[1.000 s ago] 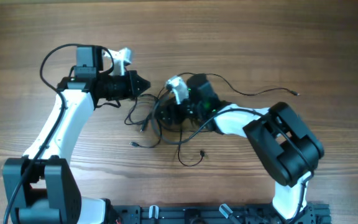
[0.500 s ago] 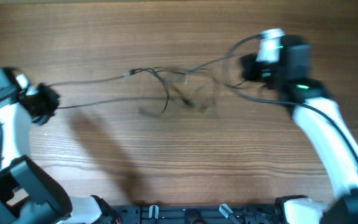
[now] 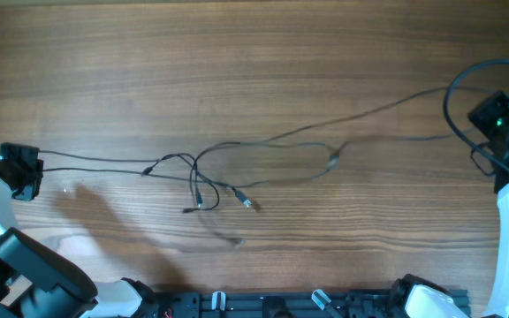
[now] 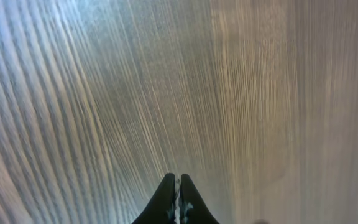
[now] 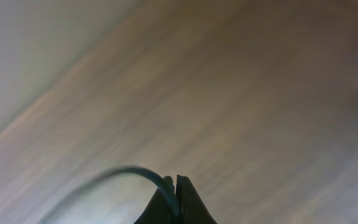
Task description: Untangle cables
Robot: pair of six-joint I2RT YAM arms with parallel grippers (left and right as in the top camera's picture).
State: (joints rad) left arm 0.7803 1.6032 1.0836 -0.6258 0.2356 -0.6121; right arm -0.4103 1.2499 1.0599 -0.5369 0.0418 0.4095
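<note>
Loosely tangled at their middle, thin black cables [image 3: 193, 177] stretch sideways.

I have my left arm out at the left edge, left gripper [image 3: 35, 172] pinched tight; my right arm reaches the right edge, slightly farther back, right gripper [image 3: 482, 115] likewise closed

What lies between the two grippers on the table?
The cables, stretched from left gripper to right gripper, tangled near the middle; overhead view shows it.
</note>
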